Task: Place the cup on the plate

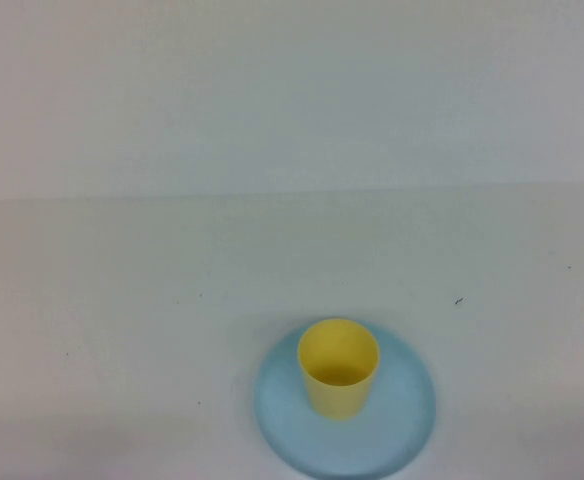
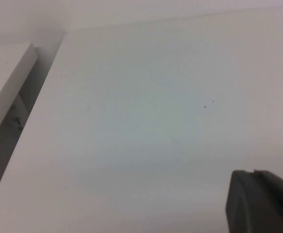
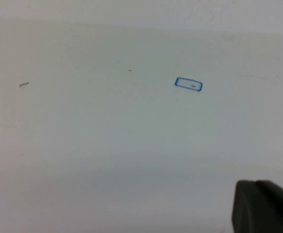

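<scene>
A yellow cup (image 1: 338, 368) stands upright on the light-blue plate (image 1: 407, 420) near the table's front edge, a little left of the plate's middle. Neither arm shows in the high view. In the left wrist view my left gripper (image 2: 252, 174) hangs over bare white table, its dark fingers pressed together and holding nothing. My right gripper (image 3: 254, 184) shows the same way in the right wrist view, shut and empty over bare table. Cup and plate do not show in either wrist view.
The white table meets a pale wall at the back. A small blue-outlined rectangle mark (image 3: 188, 85) lies on the table surface. The table's left edge (image 2: 32, 111) drops into a dark gap beside a white ledge (image 2: 8, 80).
</scene>
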Controlling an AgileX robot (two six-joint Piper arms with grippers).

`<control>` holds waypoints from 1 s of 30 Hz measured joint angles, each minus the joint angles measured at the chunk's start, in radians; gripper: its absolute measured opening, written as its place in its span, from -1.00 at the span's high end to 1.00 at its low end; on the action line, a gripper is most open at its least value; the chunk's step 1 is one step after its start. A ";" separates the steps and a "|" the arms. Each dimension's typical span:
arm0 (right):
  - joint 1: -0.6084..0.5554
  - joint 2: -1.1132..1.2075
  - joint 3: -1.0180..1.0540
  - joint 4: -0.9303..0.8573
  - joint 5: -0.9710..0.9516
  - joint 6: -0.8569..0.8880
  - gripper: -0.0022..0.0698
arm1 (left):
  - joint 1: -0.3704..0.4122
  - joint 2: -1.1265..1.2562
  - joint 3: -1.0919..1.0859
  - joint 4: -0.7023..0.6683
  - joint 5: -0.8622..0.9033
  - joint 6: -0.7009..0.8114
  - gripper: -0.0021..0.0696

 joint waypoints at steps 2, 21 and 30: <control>0.000 0.000 0.000 0.009 0.000 0.000 0.94 | 0.000 0.000 0.000 0.000 0.000 0.008 0.94; 0.000 0.000 0.000 0.028 0.000 0.000 0.94 | 0.000 0.000 0.000 -0.003 -0.007 0.008 0.94; 0.000 0.000 0.000 0.028 0.000 0.000 0.94 | 0.000 0.000 0.000 -0.003 -0.007 0.008 0.94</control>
